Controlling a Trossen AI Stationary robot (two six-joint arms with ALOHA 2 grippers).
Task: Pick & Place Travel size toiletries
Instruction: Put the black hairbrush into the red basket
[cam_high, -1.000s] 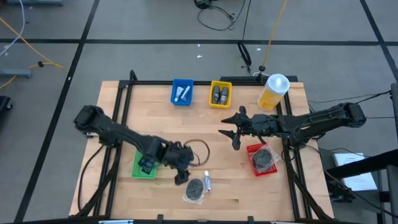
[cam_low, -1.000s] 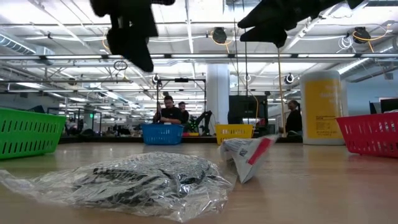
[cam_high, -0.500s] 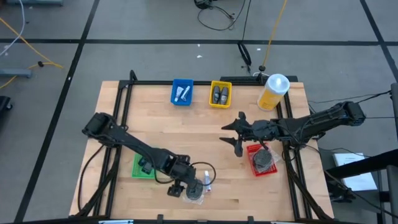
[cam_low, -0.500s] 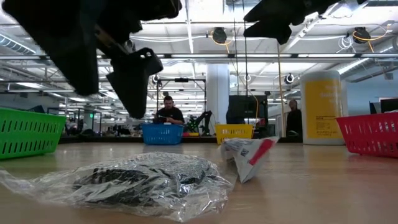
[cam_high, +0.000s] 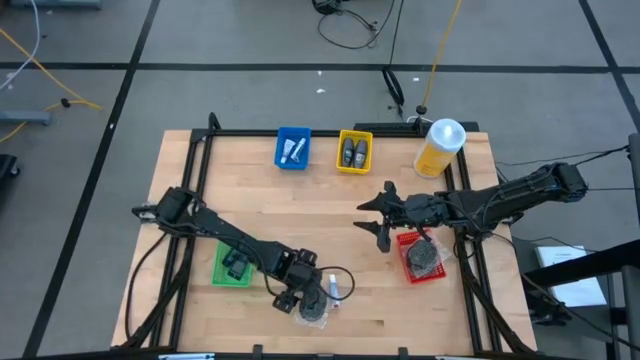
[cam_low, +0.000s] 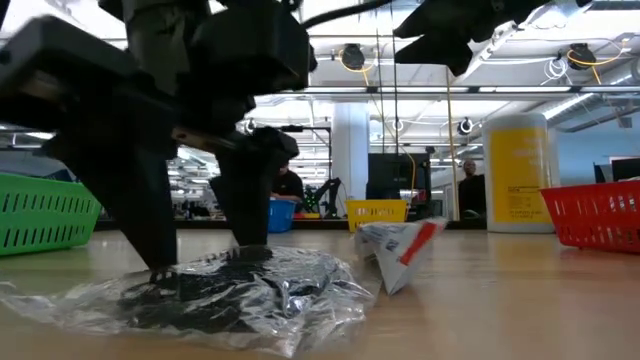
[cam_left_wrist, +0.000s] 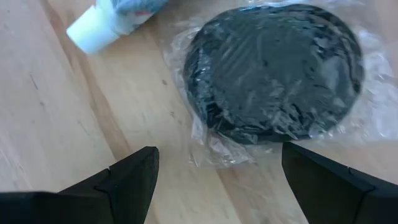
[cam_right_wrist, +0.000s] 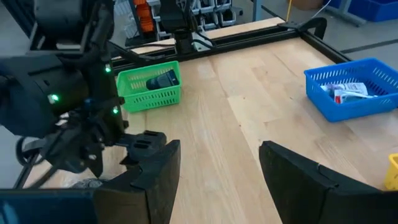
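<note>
Wooden table (cam_high: 260, 210) from above: the left gripper (cam_high: 305, 303) hangs over a bagged black bundle (cam_high: 313, 310), the toiletry tube (cam_high: 333, 290) just beside; the right gripper (cam_high: 378, 213) waits spread near the red bin (cam_high: 405, 268). At table level, the left fingers (cam_low: 150, 200) stand spread, touching the bag. From the left wrist, nothing is gripped and the tube lies off to one side, so I judge this the approach to the bagged bundle before closing.

A bagged black coil (cam_high: 312, 310) is lying near on the surface (cam_high: 400, 300); a yellow bottle (cam_high: 440, 147) is standing far right beside a yellow bin (cam_high: 354, 152).

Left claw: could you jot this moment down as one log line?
left claw: open, down at bagged black item | toiletry tube: loose beside bag | right claw: open, waiting above table
</note>
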